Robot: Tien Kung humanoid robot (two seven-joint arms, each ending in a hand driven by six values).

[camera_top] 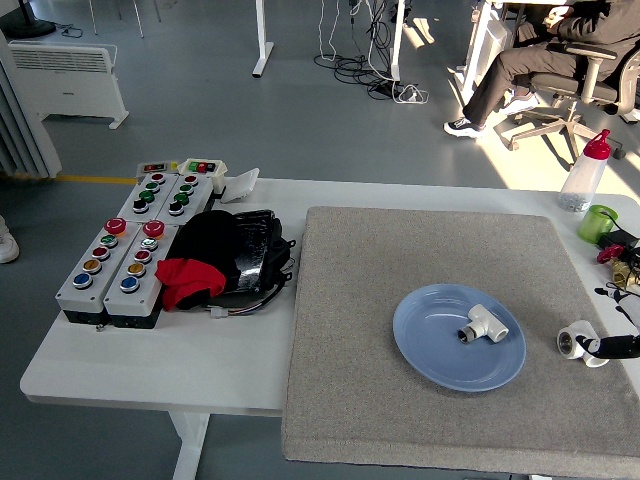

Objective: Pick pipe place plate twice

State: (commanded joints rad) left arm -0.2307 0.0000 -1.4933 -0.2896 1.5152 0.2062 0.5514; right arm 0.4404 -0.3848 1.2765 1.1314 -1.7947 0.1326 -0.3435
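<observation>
On the blue plate (435,355), right of center, one white T-shaped pipe fitting (484,325), free of any grasp. Just off the plate's right rim on the grey mat (400,260), a second white pipe fitting (577,341), touched at the frame's right edge by the dark fingertips of the right hand (618,346); grip impossible to tell. Elsewhere on the white tabletop (150,365), button control boxes (125,255) at left.

Tabletop (110,370): plain white.
Mat (400,270): speckled grey-beige.
Plate (430,355): pale blue, unpatterned.
Pipe fitting on plate (484,325): off-white with a dark opening.
Second pipe fitting (578,342): off-white, on the mat.
Button boxes (125,255): light grey with red, green, blue and yellow buttons.
Bundle (215,260): black with a red patch.
Bottle (585,172): clear with a red cap.
Cup (598,222): green.
</observation>
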